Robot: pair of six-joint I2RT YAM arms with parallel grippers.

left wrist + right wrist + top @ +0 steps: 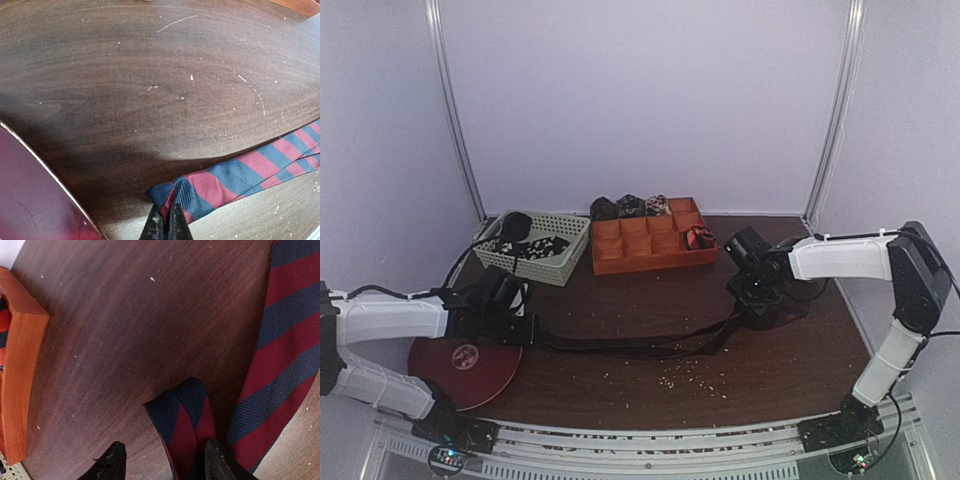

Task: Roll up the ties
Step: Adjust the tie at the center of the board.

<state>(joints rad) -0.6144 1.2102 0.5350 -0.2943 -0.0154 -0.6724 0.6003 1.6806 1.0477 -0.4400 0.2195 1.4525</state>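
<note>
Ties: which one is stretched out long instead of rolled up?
The red-and-navy striped tie, lying full length across the table. The other ties sit coiled at the orange tray or heaped in the basket.

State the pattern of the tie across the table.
The tie has red-and-navy diagonal stripes; best in right wrist view.

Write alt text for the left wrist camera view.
The left pincer pinches the end of a red-and-navy striped tie, which trails right across a dark wooden table. A maroon disc fills the lower left corner.
</note>
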